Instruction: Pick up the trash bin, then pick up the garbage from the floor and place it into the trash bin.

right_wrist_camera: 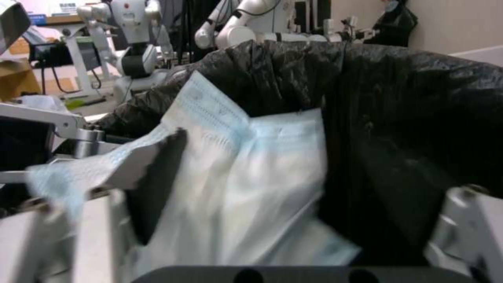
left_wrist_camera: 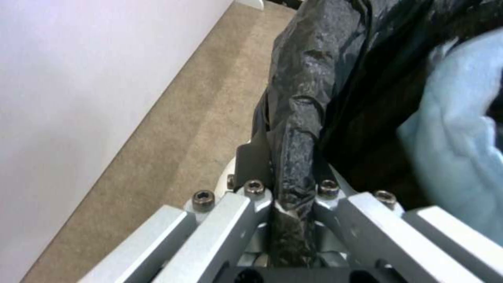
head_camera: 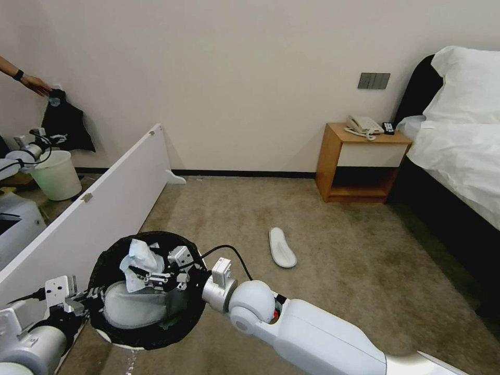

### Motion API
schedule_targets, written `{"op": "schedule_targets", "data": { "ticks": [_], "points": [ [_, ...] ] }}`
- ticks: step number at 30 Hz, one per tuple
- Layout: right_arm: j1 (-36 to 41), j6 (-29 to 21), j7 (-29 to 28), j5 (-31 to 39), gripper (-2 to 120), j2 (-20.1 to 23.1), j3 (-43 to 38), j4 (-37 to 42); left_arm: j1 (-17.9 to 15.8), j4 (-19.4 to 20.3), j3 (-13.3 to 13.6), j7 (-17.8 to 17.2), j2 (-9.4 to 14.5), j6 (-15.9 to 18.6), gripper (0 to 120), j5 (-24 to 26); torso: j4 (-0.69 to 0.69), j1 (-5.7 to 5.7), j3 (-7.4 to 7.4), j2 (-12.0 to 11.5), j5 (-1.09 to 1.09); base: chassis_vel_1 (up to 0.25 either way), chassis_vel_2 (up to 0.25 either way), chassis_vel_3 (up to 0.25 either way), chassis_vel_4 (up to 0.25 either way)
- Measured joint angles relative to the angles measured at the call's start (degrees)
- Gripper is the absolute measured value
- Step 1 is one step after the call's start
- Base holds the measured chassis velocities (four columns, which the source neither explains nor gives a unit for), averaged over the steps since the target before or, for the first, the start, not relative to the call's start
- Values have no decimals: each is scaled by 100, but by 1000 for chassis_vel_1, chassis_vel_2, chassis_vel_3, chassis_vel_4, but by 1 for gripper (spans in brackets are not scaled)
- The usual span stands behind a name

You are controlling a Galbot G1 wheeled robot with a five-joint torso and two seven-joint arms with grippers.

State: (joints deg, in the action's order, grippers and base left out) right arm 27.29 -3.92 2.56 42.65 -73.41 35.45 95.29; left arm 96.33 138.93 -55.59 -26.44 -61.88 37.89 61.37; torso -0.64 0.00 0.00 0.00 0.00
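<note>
One slipper left; my left gripper clamps trash bin rim, right gripper open inside, face mask may snag.

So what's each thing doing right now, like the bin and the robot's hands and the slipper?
trash bin: held up, black bag over rim, litter inside
left gripper: shut on the bin's rim
right gripper: inside the bin, open
face mask: crumpled, in the bin
slipper: lying on the carpet
</note>
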Motion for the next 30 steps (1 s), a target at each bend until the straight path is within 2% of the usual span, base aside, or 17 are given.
{"op": "schedule_targets", "data": {
  "ticks": [1, 3, 6, 20, 30],
  "points": [
    [0, 0, 0, 0, 86, 0, 0, 0, 0, 0, 0, 0, 0, 0, 2, 0, 0, 0, 0, 0, 0, 0, 0, 0, 0],
    [11, -2, -9, 0, 96, 14, 0, 26, 24, 17, 0, -3, -10, 1, 2, -14, 0, 0, 0, 0, 0, 0, 0, 0, 0],
    [23, -2, -10, 0, 99, 46, -17, 74, 44, 23, 0, -8, -22, 3, 2, -36, 0, 0, 0, 0, 0, 0, 0, 0, 0],
    [122, 31, -23, 196, 100, 128, -190, 303, 73, 36, -33, -32, -44, 19, 2, -40, 0, 0, 0, 0, 0, 0, 0, 0, 0],
    [237, 204, -93, 330, 100, 187, -892, 531, 117, 56, -52, -36, -70, 26, 2, -50, 0, 0, 0, 0, 0, 0, 0, 0, 0]
  ]
}}
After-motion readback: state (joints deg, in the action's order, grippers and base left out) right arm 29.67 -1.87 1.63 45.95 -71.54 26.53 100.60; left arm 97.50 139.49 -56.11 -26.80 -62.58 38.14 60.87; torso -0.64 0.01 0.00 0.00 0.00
